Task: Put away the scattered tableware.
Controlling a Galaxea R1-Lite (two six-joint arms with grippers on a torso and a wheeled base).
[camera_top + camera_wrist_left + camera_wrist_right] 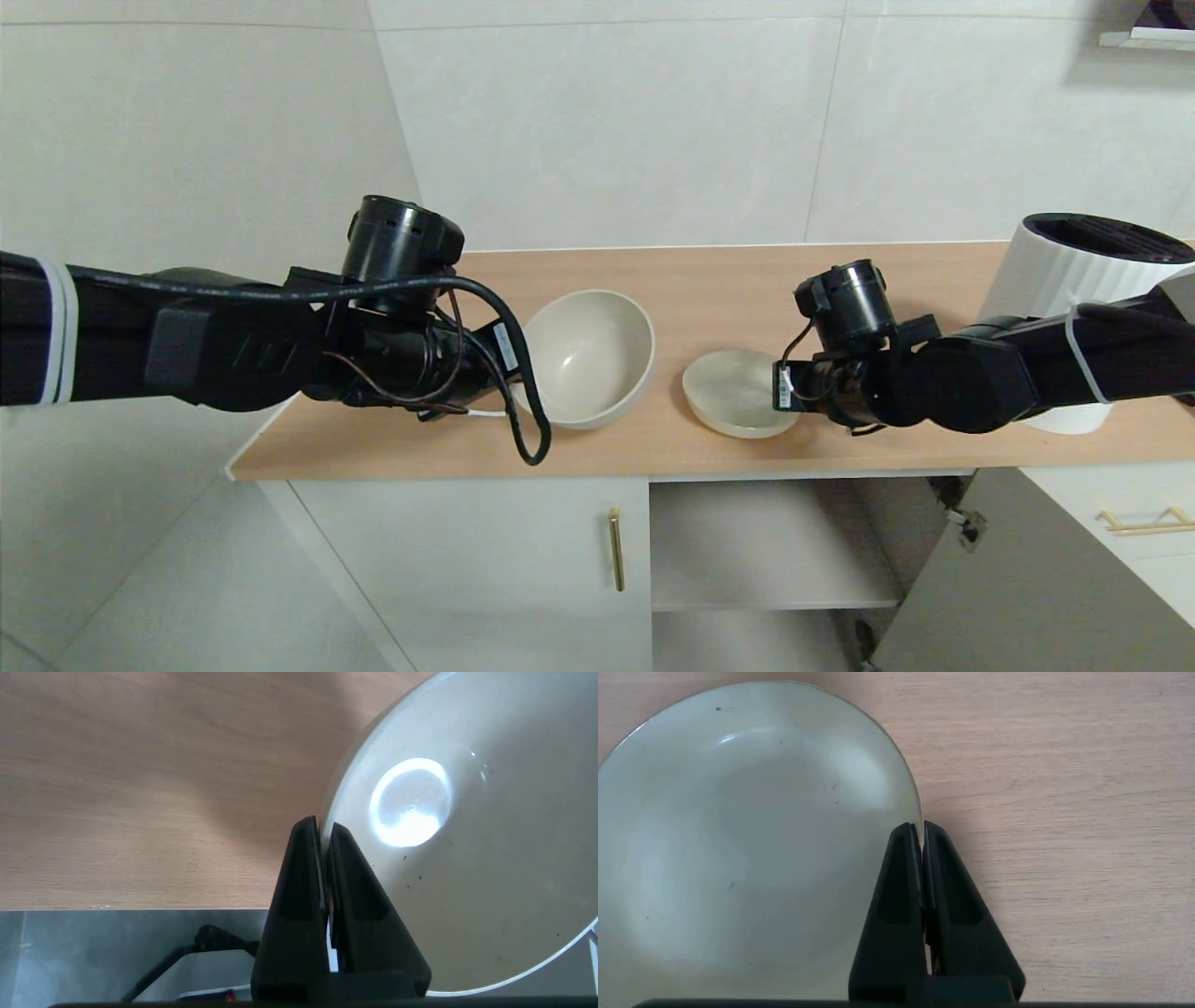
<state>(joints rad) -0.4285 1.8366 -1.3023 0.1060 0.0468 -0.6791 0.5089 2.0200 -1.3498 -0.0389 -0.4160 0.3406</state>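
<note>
The left claw (323, 838) is pinching the rim of the cream bowl (590, 359), its two fingers squeezed almost together with the rim's thin edge caught between them. The bowl is sitting near the middle of the wooden table (709, 280), toward the front edge, and it is looking tipped rather than level, with its hollow facing up and a bright glare shining off its bottom.

Over on the other side, the right claw (923, 845) is doing much the same: fingers closed down on the rim of the small plate (733, 392), gripping it at the edge. That plate is lying just to the right of the bowl, close to the table's front edge, and a strip of bare wood is showing between the two.

A white ribbed container (1055, 271) is standing at the right end of the table. Below the front edge, a cupboard (766, 541) is standing open beside a closed door with a gold handle (615, 549).
</note>
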